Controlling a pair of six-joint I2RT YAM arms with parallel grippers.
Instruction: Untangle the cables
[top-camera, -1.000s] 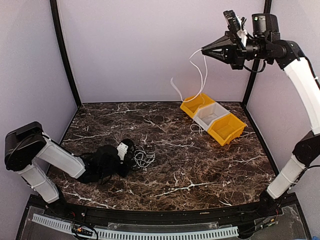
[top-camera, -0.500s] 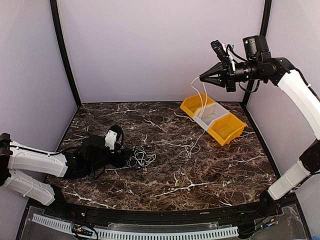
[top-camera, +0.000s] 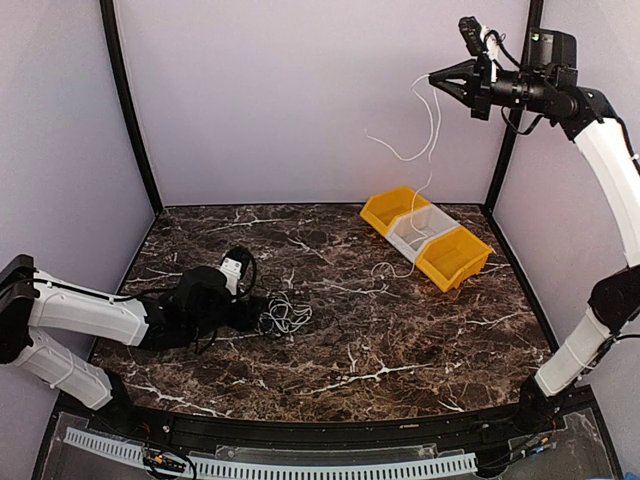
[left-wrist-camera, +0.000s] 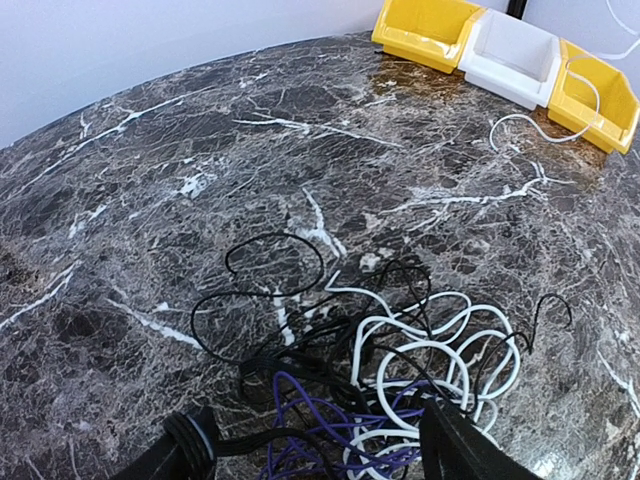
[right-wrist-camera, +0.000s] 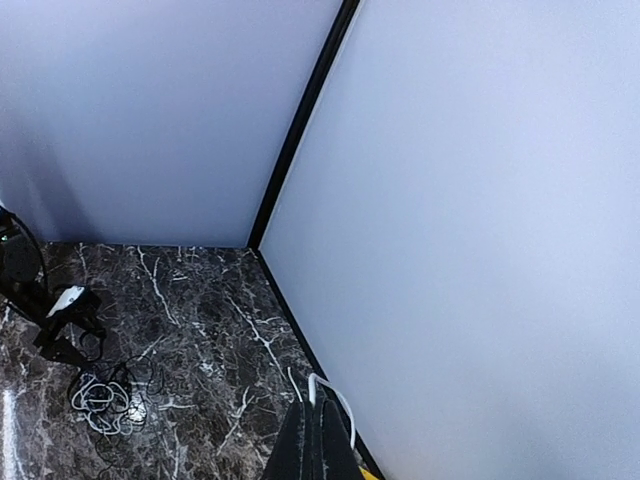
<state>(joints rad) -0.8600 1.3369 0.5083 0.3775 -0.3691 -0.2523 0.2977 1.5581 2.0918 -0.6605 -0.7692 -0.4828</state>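
The tangled cables (top-camera: 284, 316) lie in a small clump on the marble table (top-camera: 400, 350), left of centre. The left wrist view shows white coils (left-wrist-camera: 445, 350), a purple cord (left-wrist-camera: 320, 415) and thin black loops (left-wrist-camera: 270, 295) knotted together. My left gripper (top-camera: 252, 310) rests low at the clump's left edge. It is open (left-wrist-camera: 320, 462), and its fingers (left-wrist-camera: 462, 450) straddle the near part of the tangle. High at the back right, my right gripper (top-camera: 436, 79) is shut (right-wrist-camera: 318, 440) on one white cable (top-camera: 430, 130), which hangs down to the table by the bins.
A row of bins stands at the back right: yellow (top-camera: 393, 210), white (top-camera: 425, 228), yellow (top-camera: 455, 256). The white cable's lower end (left-wrist-camera: 530, 125) curls on the table in front of them. Walls enclose the table on three sides.
My left gripper has opened at the clump and has risen a little. The right gripper dipped, then rose up and to the right, lifting the white cable's slack off the table.
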